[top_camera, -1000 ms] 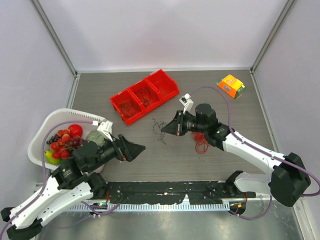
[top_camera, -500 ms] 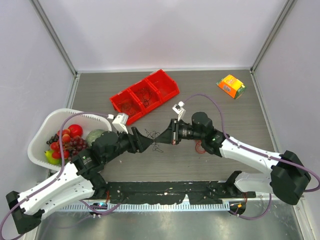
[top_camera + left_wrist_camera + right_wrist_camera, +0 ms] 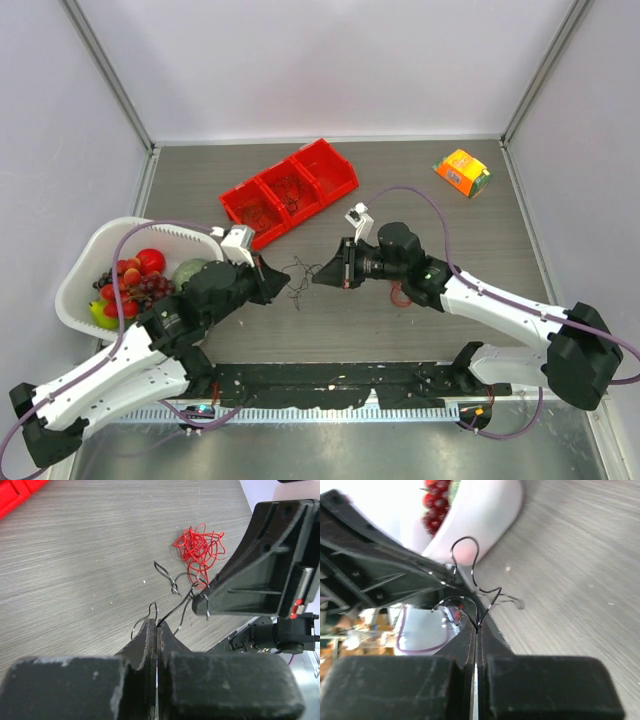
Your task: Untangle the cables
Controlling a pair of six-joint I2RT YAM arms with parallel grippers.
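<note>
At mid-table our left gripper (image 3: 280,287) and right gripper (image 3: 320,277) each pinch the dark cable (image 3: 298,280) strung between them. Only the left wrist view shows the red cable (image 3: 199,547) clump whole. A second ago our left jaws gaped, slightly nearer the front.

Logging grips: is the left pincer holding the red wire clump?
No, the left pincer pinches the dark wire; the red clump lies apart on the table.

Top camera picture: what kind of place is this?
Probably a robot lab test booth: plain pale walls box in a grey table, a left arm and right arm are bolted at its near edge, with props like a red bin and fruit basket.
</note>
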